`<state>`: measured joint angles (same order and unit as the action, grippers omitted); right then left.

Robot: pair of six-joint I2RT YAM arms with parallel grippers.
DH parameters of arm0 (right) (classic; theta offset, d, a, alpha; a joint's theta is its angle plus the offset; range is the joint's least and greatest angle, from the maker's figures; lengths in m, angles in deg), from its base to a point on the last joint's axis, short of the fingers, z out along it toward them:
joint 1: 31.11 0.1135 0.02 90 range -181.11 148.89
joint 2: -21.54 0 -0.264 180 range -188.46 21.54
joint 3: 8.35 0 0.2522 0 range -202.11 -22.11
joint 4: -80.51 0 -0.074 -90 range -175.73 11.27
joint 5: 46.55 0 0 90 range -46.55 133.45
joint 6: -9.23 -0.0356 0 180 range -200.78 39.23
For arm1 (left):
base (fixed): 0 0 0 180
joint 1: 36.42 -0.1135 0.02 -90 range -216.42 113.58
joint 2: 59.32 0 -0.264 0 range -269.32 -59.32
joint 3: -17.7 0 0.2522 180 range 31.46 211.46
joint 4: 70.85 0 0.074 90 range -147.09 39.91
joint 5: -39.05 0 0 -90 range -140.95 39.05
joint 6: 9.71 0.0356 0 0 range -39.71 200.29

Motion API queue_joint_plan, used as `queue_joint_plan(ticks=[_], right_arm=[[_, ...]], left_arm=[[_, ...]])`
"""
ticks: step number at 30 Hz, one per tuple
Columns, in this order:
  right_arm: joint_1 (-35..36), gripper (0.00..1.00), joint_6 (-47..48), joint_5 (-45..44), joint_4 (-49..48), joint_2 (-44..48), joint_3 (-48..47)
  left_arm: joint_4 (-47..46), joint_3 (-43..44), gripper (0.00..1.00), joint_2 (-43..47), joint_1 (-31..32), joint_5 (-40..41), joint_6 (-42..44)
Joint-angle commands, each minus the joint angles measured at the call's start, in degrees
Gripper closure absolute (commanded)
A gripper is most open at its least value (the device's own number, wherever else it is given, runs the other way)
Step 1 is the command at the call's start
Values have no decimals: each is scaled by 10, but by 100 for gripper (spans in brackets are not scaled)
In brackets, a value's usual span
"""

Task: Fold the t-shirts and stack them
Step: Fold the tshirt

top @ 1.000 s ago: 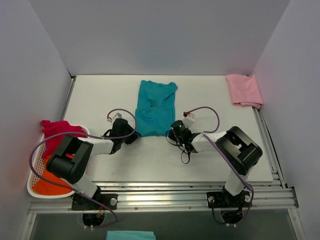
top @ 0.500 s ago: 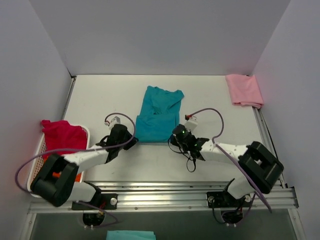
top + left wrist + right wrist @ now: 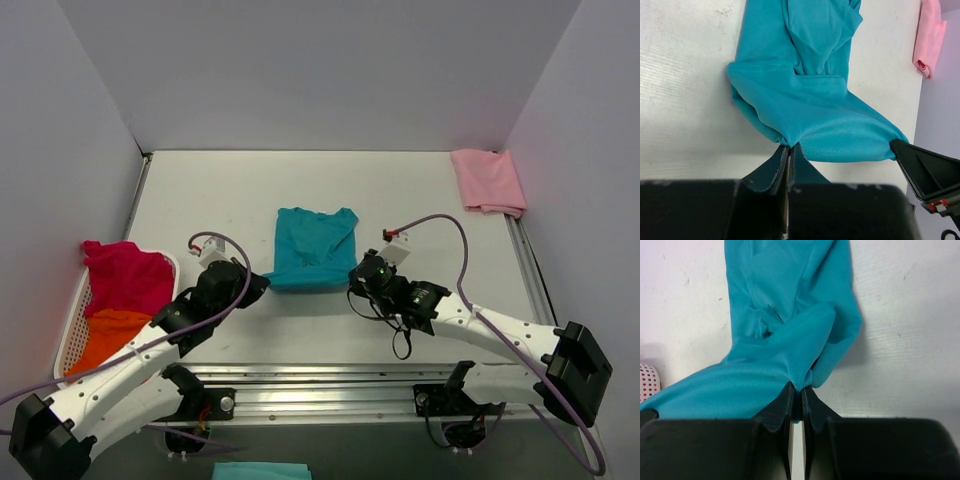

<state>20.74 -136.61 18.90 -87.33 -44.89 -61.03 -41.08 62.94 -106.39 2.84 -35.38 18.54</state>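
a: where do we find the teal shirt (image 3: 314, 248) against the grippers?
b: middle of the table (image 3: 200, 200), its near hem strung between them. left gripper (image 3: 790, 148) pinched tight on the near left corner, right gripper (image 3: 796, 389) pinched tight on the near right corner. the rest lies bunched beyond the fingertips.
a: change from a second ago?
b: we note both grippers drawn back toward the near edge. shirt dragged nearer, now shorter and more rumpled. pink shirt (image 3: 488, 180) unmoved, far right corner.

the tabletop (image 3: 200, 190) carries a teal shirt (image 3: 312, 245) near its middle, a folded pink shirt (image 3: 488, 180) in the far right corner, a basket (image 3: 66, 350) at the left edge.
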Motion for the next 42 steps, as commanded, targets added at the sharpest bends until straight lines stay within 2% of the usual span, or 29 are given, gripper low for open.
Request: queue_joint_plan(ticks=[1,8,16,20,21,23,24,25,26,27,28,29,30,32,33,35,36,42], right_arm=[[-10,100,18,-82,70,-18,-57],[-36,100,45,-81,60,-92,-122],[-75,100,66,-56,33,-189,-179],[-136,100,90,-32,3,-251,-222],[-150,100,93,-26,2,-292,-238],[-179,100,109,-8,-14,-342,-308],[-211,100,114,4,-11,-408,-344],[-228,100,118,20,-2,-449,-444],[-243,100,128,34,44,-490,-509],[-269,63,132,48,87,-578,-587],[-276,37,136,58,126,-618,-661],[-281,2,145,66,162,-647,-724],[-286,0,162,71,167,-671,-793],[-288,0,165,62,146,-659,-797],[-288,0,172,60,129,-624,-758],[-287,0,174,52,80,-583,-701],[-287,0,174,51,69,-546,-649],[-290,0,166,72,-14,-439,-479]], left_arm=[[24,61,98,-37,-5,43,24],[-16,144,98,-133,-18,31,53],[-67,225,98,-263,-76,-41,81],[-87,284,97,-336,-103,-39,114],[-93,303,97,-384,-111,-42,130],[-112,375,97,-443,-153,-87,146],[-127,406,97,-514,-168,-103,150],[-130,446,97,-553,-196,-120,155],[-126,552,81,-640,-204,-150,165],[-68,625,53,-692,-213,-169,189],[-13,707,31,-742,-220,-187,205],[51,797,17,-794,-227,-185,215],[154,937,3,-867,-233,-176,226],[177,984,3,-886,-249,-193,227],[137,948,2,-868,-253,-195,230],[54,882,6,-799,-263,-198,235],[37,826,6,-776,-266,-205,235],[4,690,6,-637,-279,-184,237]])
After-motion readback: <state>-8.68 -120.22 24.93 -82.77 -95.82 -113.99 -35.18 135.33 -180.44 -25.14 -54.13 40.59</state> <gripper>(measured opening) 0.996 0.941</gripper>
